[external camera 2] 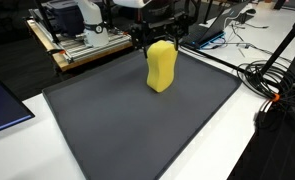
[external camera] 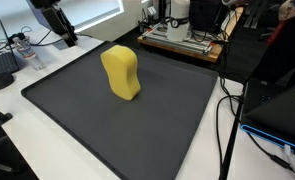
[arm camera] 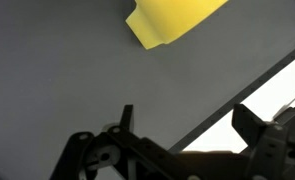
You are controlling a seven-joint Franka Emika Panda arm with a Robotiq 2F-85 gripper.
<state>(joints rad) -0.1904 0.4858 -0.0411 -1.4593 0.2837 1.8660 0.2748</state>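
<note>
In an exterior view your gripper (external camera: 63, 36) hangs high above the dark mat (external camera: 77, 120), well apart from the yellow block (external camera: 121, 72), which stands upright near the mat's middle. In an exterior view the block (external camera 2: 161, 66) sits toward the mat's back edge; gripper visible there, raised high. Wrist view: jaws spread wide, nothing between them, block (arm camera: 172, 20) at the frame's top edge, standing on the mat (arm camera: 67, 80)

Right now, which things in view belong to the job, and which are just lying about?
In play: yellow foam block, upright on the dark mat; open end effector, apart from the block.
Lying about: wooden board with equipment; cables.
</note>
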